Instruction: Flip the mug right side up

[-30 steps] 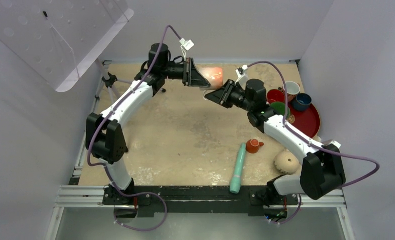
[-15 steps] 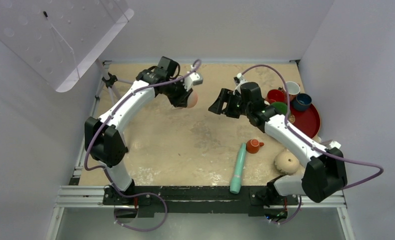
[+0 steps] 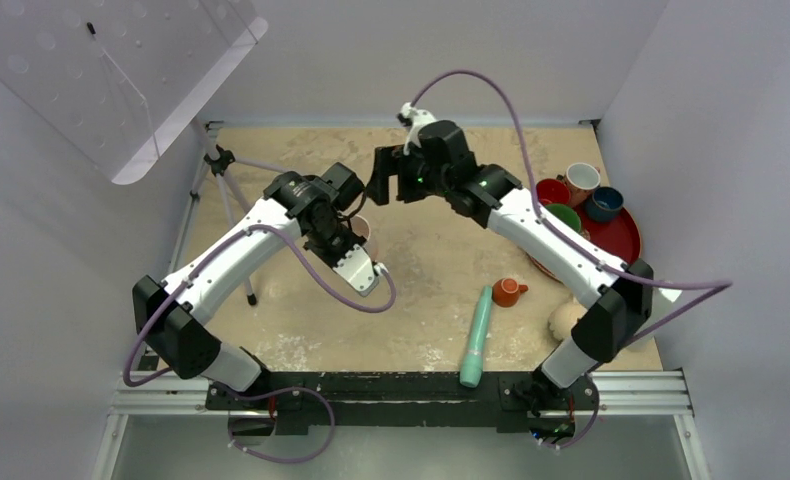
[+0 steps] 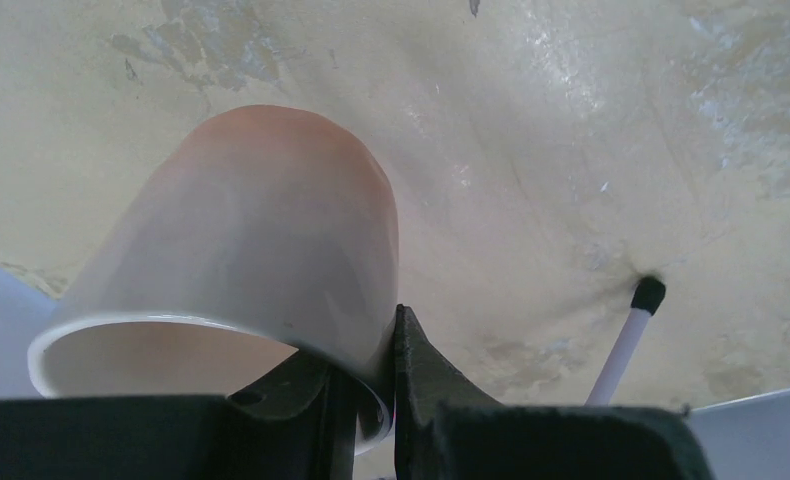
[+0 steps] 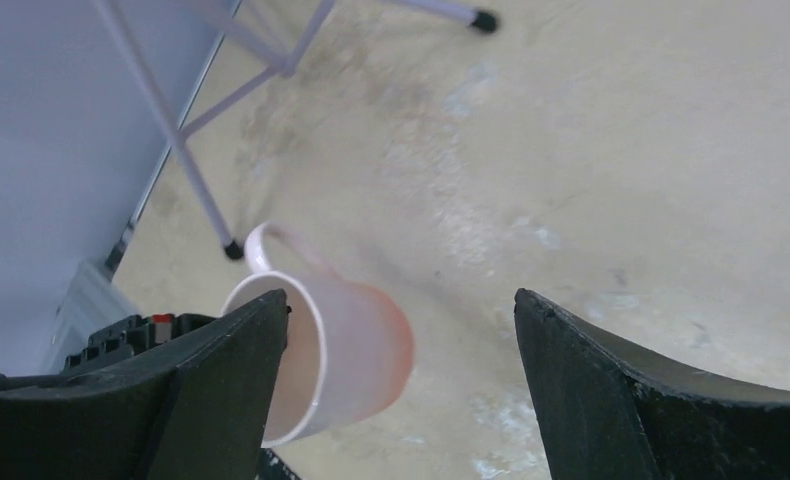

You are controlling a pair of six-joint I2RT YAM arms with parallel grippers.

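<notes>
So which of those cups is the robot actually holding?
The pale peach-pink mug, pinched at its rim by the left gripper. The other cups sit on the red tray or the table.

No legible text, label or number appears anywhere.

Top camera looks down on my whole desk (image 3: 431,300) from behind; both wrist cameras sit close, sharing the pale mug (image 4: 261,220).

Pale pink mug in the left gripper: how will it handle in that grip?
Likely slippery: the pale pink mug looks glossy, and the left gripper pinches only its rim wall, so it could pivot. Probably rigid but chip-prone, ceramic-looking. Its handle on one side may bias it slightly.
</notes>
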